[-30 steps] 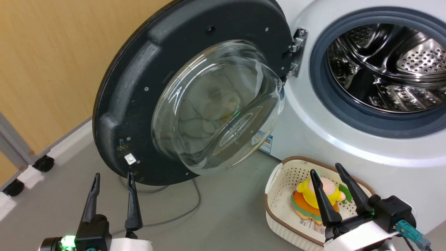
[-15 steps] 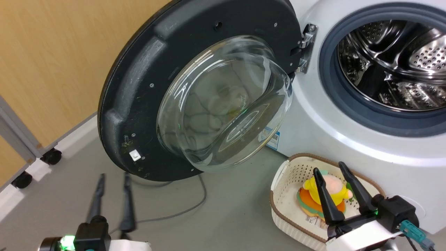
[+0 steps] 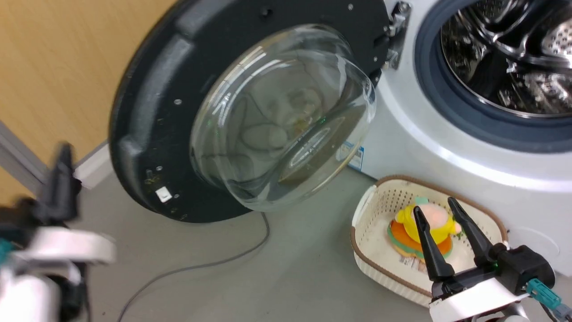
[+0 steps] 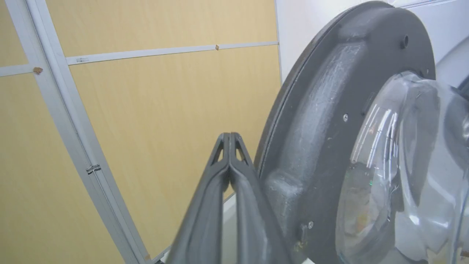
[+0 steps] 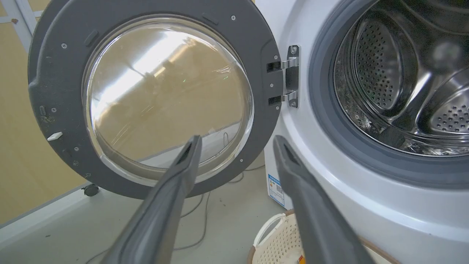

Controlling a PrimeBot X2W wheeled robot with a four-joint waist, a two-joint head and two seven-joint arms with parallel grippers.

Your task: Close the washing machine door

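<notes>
The washing machine door (image 3: 147, 112) stands wide open, its matte black inner face and bulging glass bowl (image 3: 281, 116) turned toward me, its metal hinge (image 5: 289, 77) on the white washing machine (image 3: 451, 147). The steel drum (image 5: 395, 73) lies open behind its grey gasket. My left gripper (image 3: 65, 154) is blurred at the left, beside the door's free edge; in the left wrist view its fingers (image 4: 229, 137) are pressed together, shut on nothing, just left of the door rim (image 4: 289, 121). At the lower right my right gripper (image 3: 435, 206) is open above a basket, holding nothing.
A cream basket (image 3: 359, 214) with a yellow toy (image 3: 435, 219) sits on the grey floor against the machine's front. A grey cable (image 3: 201, 266) runs under the door. Behind the door is a wooden panel wall (image 4: 146, 110) with metal framing and a caster (image 5: 90, 189).
The head camera has shifted. My left arm has swung up and out to the left, toward the door's free edge, and its fingers have gone from open to shut. The right gripper stays open.
</notes>
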